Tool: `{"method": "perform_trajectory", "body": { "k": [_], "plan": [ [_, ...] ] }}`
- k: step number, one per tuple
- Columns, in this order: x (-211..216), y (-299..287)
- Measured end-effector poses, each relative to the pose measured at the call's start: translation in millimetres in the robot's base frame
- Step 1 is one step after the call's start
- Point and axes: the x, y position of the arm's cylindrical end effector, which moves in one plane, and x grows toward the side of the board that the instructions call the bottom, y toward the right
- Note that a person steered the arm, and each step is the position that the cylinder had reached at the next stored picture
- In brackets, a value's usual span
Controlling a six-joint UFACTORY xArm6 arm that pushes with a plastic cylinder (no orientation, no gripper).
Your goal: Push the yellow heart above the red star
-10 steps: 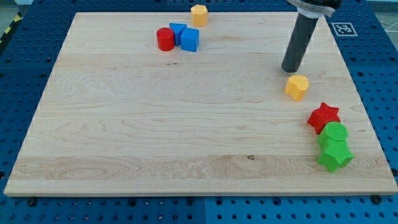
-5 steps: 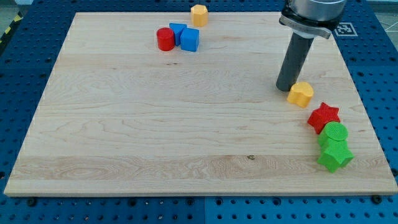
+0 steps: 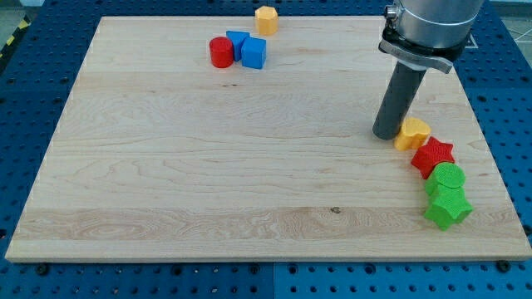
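Observation:
The yellow heart (image 3: 413, 133) lies near the view's right edge of the wooden board, touching or almost touching the upper left of the red star (image 3: 433, 156). My tip (image 3: 386, 135) stands right against the heart's left side. The dark rod rises from there toward the view's top right. Below the red star sit a green cylinder (image 3: 448, 178) and a green star (image 3: 448, 207), packed close together in a column.
At the view's top, a red cylinder (image 3: 221, 52) sits beside two blue blocks (image 3: 248, 50). A yellow hexagonal block (image 3: 266, 19) lies at the board's top edge (image 3: 166, 17). The board's right edge (image 3: 486, 158) runs close to the star column.
My tip has moved down and slightly right, pushing the yellow heart down and right until it reaches the red star. The other blocks have not moved.

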Motion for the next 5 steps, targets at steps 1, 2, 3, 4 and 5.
{"method": "perform_trajectory", "body": {
  "k": [1,2,3,4,5],
  "plan": [
    [0,7],
    [0,7],
    [0,7],
    [-10,7],
    [-13,8]
  ]
}}
